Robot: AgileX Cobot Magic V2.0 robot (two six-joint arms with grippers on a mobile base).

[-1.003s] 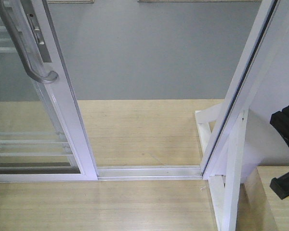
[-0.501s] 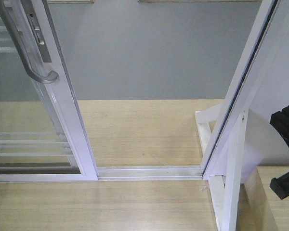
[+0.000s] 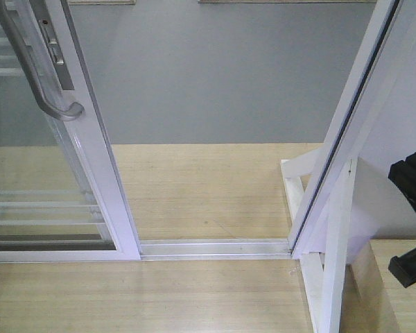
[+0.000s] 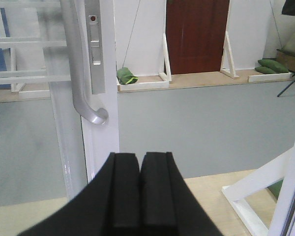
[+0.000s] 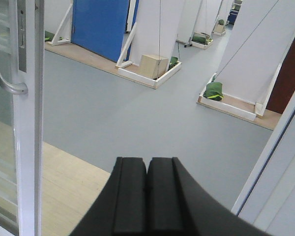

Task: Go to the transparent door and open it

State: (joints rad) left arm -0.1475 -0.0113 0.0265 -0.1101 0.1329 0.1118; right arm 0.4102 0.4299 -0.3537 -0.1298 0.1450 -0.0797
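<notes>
Black pads meet flush on our left gripper [image 4: 140,189] and our right gripper [image 5: 147,194]; both arms point level at the doorway, holding and touching nothing. The transparent door [image 3: 28,173] stands at ten o'clock, its grey pull handle [image 3: 38,66] clear of both claws.

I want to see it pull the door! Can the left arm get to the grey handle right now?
Probably yes. The handle sits up and left of the left gripper, with only open air between them. The gripper is shut, so it would need to open first.
</notes>
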